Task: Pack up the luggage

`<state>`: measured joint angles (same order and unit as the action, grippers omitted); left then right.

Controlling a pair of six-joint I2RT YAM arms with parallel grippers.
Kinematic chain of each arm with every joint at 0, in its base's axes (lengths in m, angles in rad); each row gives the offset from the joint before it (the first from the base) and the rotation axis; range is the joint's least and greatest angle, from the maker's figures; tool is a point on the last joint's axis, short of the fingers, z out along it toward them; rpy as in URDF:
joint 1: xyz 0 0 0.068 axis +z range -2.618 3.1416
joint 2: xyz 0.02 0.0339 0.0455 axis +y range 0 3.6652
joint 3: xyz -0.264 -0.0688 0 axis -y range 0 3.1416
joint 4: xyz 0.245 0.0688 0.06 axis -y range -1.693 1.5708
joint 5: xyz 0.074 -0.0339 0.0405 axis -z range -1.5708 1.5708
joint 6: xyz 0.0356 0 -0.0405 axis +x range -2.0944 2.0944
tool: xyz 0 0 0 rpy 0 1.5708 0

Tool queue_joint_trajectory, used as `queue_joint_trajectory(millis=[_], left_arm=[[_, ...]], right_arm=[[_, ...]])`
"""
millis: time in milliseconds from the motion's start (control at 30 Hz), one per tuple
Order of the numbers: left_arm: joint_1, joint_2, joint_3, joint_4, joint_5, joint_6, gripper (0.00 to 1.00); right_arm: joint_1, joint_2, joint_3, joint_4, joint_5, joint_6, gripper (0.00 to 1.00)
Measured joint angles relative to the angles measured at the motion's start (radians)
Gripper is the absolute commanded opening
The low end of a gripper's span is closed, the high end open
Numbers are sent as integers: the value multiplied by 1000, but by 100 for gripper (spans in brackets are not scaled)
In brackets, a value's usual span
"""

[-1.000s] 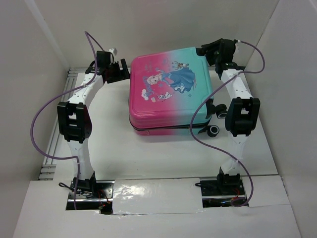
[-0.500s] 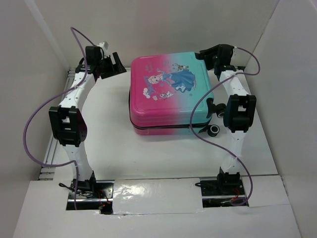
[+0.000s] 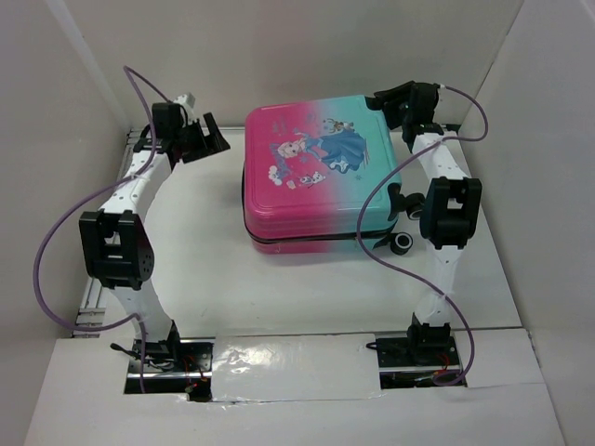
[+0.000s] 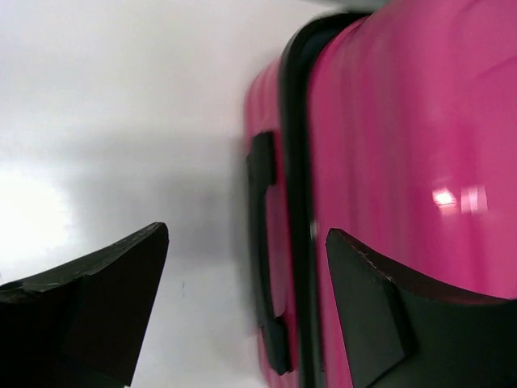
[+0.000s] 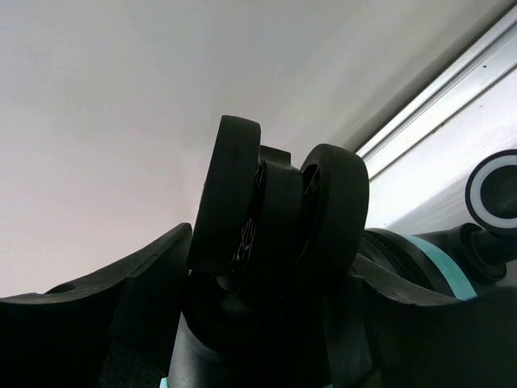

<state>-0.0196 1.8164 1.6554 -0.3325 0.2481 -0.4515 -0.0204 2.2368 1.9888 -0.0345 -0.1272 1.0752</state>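
The luggage [image 3: 316,172] lies flat and closed in the middle of the table, princess print up, pink on the left and teal on the right. My left gripper [image 3: 209,139] is open and empty, a short way off its far left side. The left wrist view shows the pink shell [image 4: 404,137], the black zip trim and a black side handle [image 4: 262,242] between my spread fingers [image 4: 97,307]. My right gripper [image 3: 386,100] is at the far right corner. Its jaws sit on either side of a black double wheel [image 5: 275,210] and touch it.
White walls close in the table on the left, back and right. An aluminium rail [image 3: 93,288] runs along the left edge and another [image 5: 452,89] along the back. Two more wheels [image 3: 403,243] stick out at the near right corner. Purple cables loop off both arms.
My left arm has drawn back to the left, away from the luggage's side. The right gripper has stayed at the far right wheel. The luggage has shifted a little.
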Motion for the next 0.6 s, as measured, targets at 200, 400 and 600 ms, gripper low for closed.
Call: queue_joint_trajectory(millis=[200,400,600], left_arm=[[2,39,-134,13,-2,-9,91],[2,55,-171,36,19,-25,91],[2,58,-171,83,61,-26,90]], right_arm=[[-8,-41,-54,66,-30,-11,0],[-9,-73,-55,94,-61,-47,0],[-11,-109,-82,103,-63,-63,0]])
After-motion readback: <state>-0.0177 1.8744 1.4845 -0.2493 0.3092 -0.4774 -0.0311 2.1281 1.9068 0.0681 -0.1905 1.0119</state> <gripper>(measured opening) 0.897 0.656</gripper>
